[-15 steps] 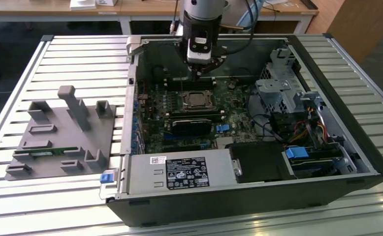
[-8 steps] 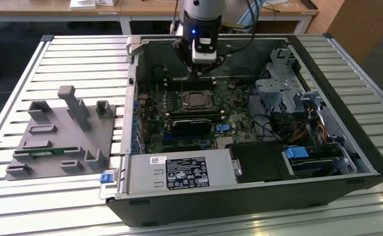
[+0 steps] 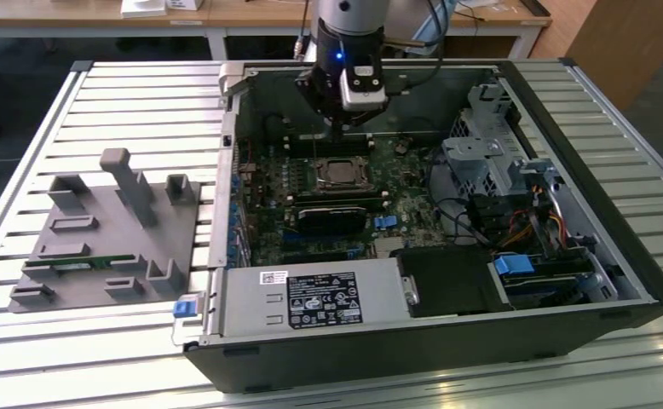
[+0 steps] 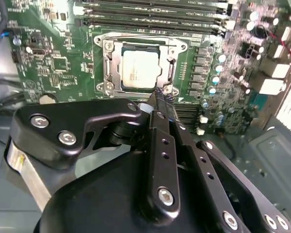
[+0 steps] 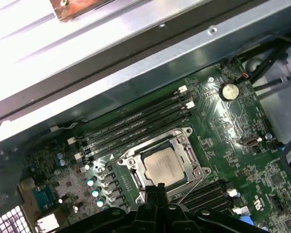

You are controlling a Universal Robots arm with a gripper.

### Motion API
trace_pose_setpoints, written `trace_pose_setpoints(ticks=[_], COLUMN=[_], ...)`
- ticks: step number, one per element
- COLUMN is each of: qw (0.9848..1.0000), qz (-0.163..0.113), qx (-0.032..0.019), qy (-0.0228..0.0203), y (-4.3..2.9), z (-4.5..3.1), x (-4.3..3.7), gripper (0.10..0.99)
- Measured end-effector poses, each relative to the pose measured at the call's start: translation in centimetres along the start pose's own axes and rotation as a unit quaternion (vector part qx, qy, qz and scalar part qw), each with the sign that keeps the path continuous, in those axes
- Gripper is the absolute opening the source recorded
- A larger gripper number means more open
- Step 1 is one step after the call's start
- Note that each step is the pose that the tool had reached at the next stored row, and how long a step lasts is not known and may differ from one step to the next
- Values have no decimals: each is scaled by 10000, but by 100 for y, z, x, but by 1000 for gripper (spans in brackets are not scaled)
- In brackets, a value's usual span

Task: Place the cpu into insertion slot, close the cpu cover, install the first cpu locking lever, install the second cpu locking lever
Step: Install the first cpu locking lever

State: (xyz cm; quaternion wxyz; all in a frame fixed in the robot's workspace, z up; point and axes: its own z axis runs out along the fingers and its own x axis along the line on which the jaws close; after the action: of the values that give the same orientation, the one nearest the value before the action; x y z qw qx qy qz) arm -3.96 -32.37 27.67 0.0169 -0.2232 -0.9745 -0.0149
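Where the grey fixture block (image 3: 104, 230) lies at the exterior view's left on the slatted table (image 3: 36, 341), it is well apart from the work. The open computer case (image 3: 423, 341) takes the centre and right.

One cpu (image 4: 138, 68) sits flat in its socket on the motherboard (image 4: 48, 58). One cpu cover (image 4: 106, 65) lies down around it, framing the bare metal top.

One gripper (image 4: 160, 97) hangs over the board's far side in the exterior view. Its fingers are pressed together with nothing between them. In both wrist views their tip stands at one corner of the socket frame, just beside the cpu rather than over it. Whether it touches the frame cannot be judged.

In the exterior view the cpu lies just nearward of the fingertips. Being square, it offers no long axis. Memory slots (image 5: 136, 121), seemingly four, run parallel to one socket edge. The locking levers can be told apart from the frame in the wrist views; there are two.
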Motion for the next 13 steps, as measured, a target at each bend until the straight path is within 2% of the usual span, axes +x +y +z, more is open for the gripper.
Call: trace_pose_setpoints(ticks=[4,7,10,13], qw=[9995,9982,9962,9935], qz=[-322,-597,-866,-1141], qx=[13,24,34,45], qy=[7,13,19,24], y=[0,0,0,0], z=[1,2,2,3], x=[0,0,0,0], gripper=[114,114,114,114])
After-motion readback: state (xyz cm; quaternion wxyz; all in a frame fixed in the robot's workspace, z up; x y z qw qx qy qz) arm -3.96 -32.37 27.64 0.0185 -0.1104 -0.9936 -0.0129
